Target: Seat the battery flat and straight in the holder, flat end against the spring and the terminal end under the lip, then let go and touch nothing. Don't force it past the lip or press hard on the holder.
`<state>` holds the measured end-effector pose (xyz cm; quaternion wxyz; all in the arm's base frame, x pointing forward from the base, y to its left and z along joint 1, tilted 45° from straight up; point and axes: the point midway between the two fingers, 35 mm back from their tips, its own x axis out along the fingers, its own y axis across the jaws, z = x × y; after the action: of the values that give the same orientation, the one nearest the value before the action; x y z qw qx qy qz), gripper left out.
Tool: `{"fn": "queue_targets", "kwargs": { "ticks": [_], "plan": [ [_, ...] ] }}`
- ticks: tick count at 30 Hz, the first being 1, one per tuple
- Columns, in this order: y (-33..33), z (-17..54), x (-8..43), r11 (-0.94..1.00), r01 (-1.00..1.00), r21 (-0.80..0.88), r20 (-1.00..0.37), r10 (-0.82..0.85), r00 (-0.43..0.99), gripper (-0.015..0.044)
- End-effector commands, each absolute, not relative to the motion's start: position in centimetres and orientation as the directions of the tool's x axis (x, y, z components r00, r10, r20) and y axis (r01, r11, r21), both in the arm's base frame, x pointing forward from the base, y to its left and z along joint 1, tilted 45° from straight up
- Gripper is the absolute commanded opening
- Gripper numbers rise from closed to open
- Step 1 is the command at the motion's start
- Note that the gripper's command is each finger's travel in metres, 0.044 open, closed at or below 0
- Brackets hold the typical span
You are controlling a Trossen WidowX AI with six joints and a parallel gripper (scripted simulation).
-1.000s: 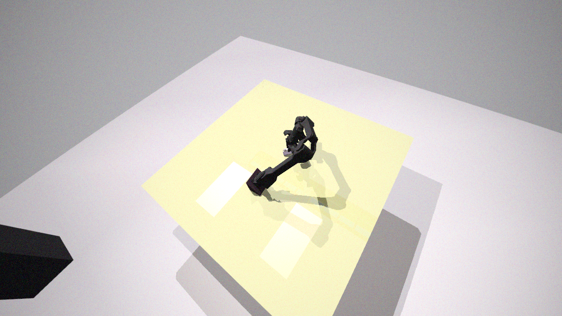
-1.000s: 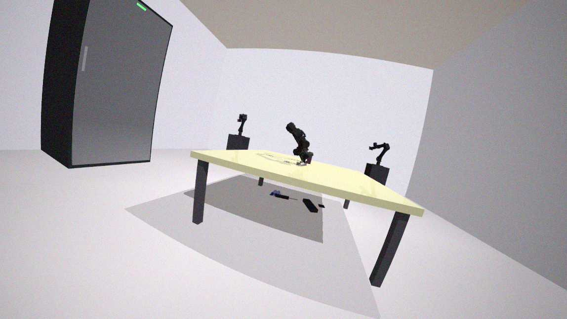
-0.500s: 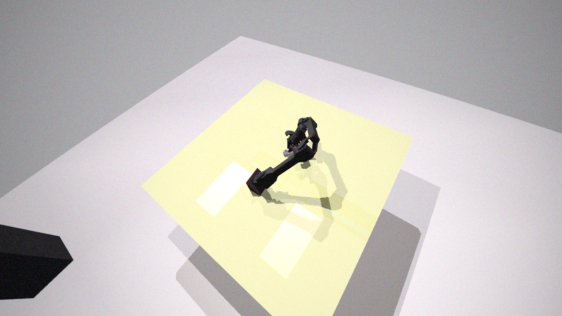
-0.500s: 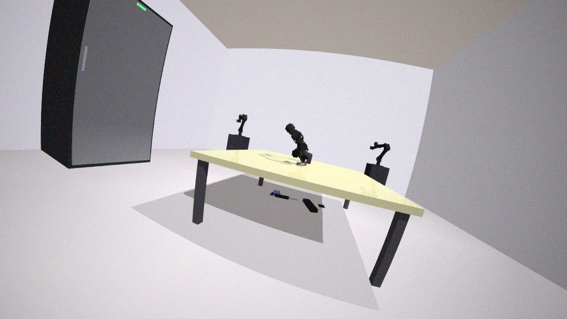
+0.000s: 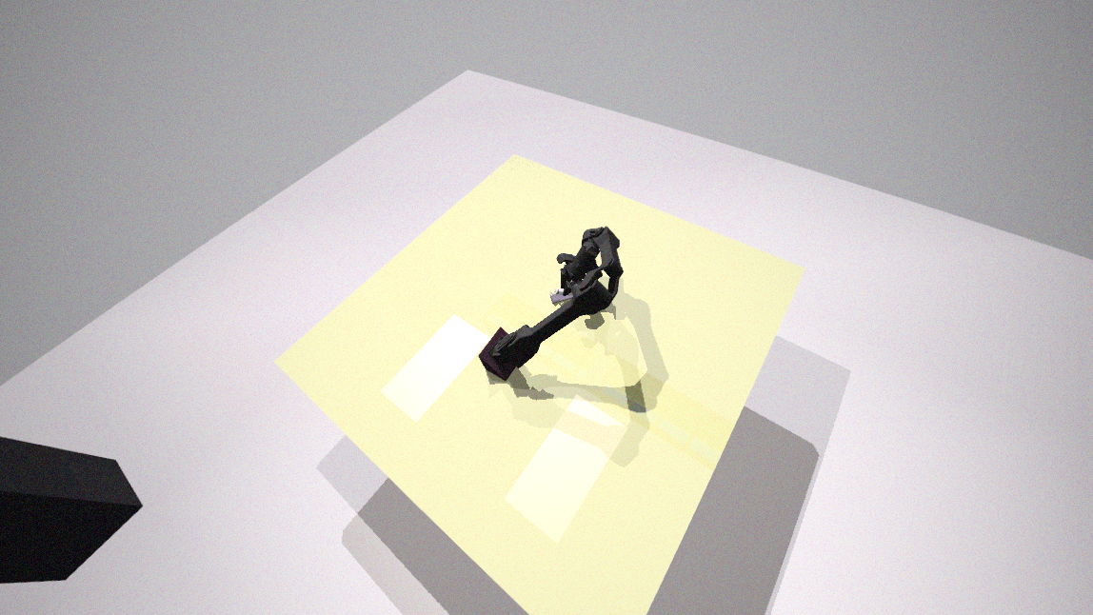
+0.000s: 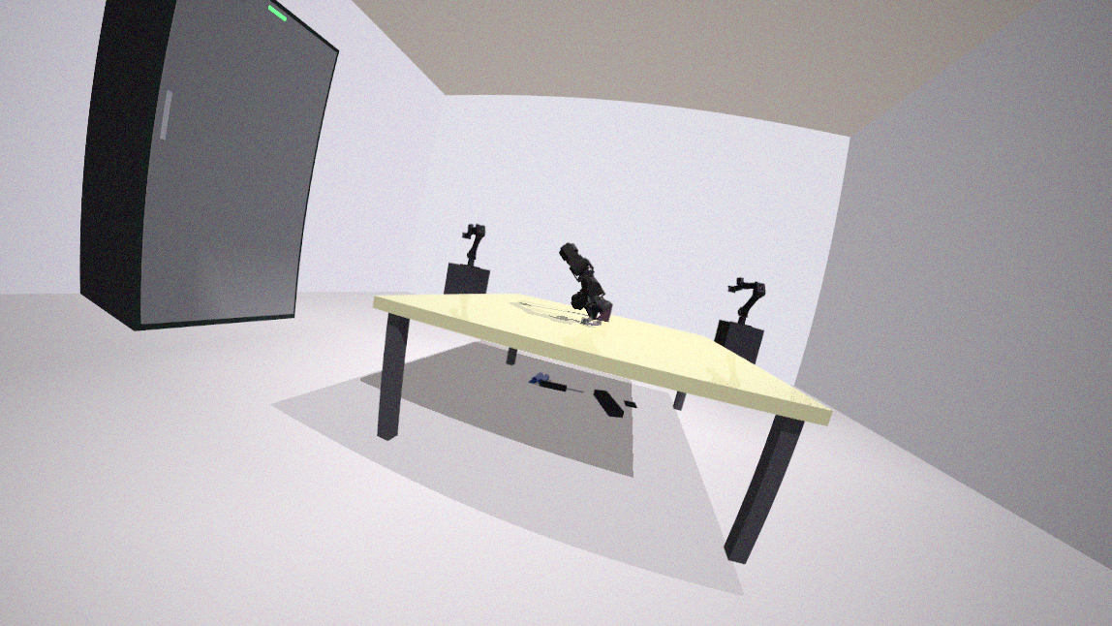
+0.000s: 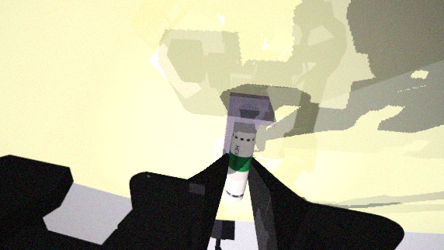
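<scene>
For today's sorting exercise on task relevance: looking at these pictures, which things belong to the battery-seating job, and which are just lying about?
Belong to the job:
- battery, gripped at its green band
- holder, on the table
- gripper, shut on the battery

Just lying about:
- dark items on the floor under the table
- two small arms on pedestals
- large dark cabinet

On the table [image 6: 699,365], the arm's gripper [image 7: 237,171] hangs low over the top with the battery [image 7: 241,164] clamped between its two fingers, one to each side of the cell. In the wrist view the battery's far end reaches into the holder [image 7: 250,109], which lies on the table directly ahead of the gripper; its near end sticks out behind the fingers. The arm's base [image 5: 500,355] sits near the middle of the table, the gripper beyond it. Under the table several small items [image 6: 579,392] lie on the floor. A tall cabinet [image 6: 201,163] stands well to the left, and two pedestals [image 6: 466,276] with small arms stand behind the table.
</scene>
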<state>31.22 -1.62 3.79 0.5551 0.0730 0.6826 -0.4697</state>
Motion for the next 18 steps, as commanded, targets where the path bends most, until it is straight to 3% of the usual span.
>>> {"fn": "queue_targets", "kwargs": {
  "ticks": [1, 18],
  "plan": [
    [-1.77, 3.97, 31.65, 0.550, 0.621, -0.558, -0.828, -0.424, -0.367, 0.0061],
    [-2.07, 4.18, 32.17, 0.547, 0.618, -0.565, -0.822, -0.436, -0.366, 0.0061]
  ]
}}
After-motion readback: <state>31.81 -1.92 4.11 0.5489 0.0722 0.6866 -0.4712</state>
